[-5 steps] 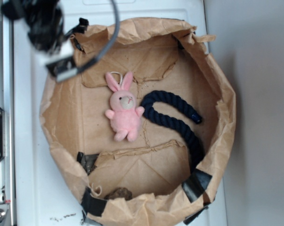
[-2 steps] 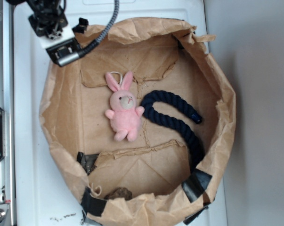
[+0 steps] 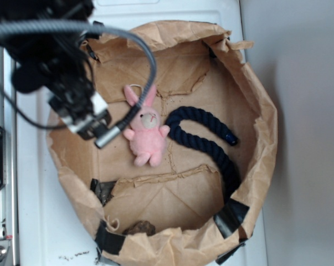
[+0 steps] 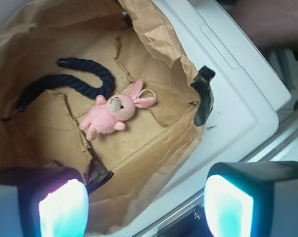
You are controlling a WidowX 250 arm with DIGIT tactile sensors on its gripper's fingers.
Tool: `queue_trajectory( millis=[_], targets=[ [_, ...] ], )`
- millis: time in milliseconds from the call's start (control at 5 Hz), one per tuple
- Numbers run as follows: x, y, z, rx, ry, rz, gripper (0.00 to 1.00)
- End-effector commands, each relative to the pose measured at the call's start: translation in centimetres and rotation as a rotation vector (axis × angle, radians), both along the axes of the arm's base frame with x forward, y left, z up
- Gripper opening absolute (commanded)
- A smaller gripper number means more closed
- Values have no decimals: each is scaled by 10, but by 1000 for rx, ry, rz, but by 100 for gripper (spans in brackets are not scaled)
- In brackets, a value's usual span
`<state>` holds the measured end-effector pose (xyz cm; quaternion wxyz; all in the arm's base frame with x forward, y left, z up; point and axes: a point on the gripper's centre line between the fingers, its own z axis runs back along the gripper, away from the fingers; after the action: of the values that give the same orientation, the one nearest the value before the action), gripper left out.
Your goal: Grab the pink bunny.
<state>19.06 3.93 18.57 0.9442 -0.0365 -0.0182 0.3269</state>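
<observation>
Hand (image 4: 146, 200) stood released, its two pads (image 4: 62, 207) wide apart with nothing between them in the wrist view. Within the last second it had swung from the far corner, outside the bag's rim, to a spot over the bag's near-left wall, and in the exterior view it hung just beside the bunny, its cable crossing one ear. I judged that to be the approach half done: the hand was over the bag but not yet centred on the toy, and it would need to shift across and descend before any closing made sense.

Largest first: one white counter (image 3: 34, 221) carried everything. On it sat one brown paper bag (image 3: 263, 138), rolled down into a shallow bowl, patched with several strips of black tape at the rim. Inside lay one navy rope (image 3: 211, 136), curved in a hook. One pink bunny (image 3: 147, 136) lay face up on the bag's floor, middle-left, its paw touching or nearly touching the rope's bend, a white loop at its head. One small dark clump (image 3: 139, 227) sat by the lower rim; what it was I could not tell.
</observation>
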Motion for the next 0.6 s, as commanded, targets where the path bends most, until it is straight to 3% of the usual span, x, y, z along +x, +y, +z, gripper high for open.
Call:
queue_trajectory(
  millis=[0, 200, 400],
  targets=[
    [84, 16, -7, 8, 26, 78, 100],
    [98, 31, -24, 50, 53, 191, 100],
    [104, 32, -43, 155, 27, 216, 100]
  ],
)
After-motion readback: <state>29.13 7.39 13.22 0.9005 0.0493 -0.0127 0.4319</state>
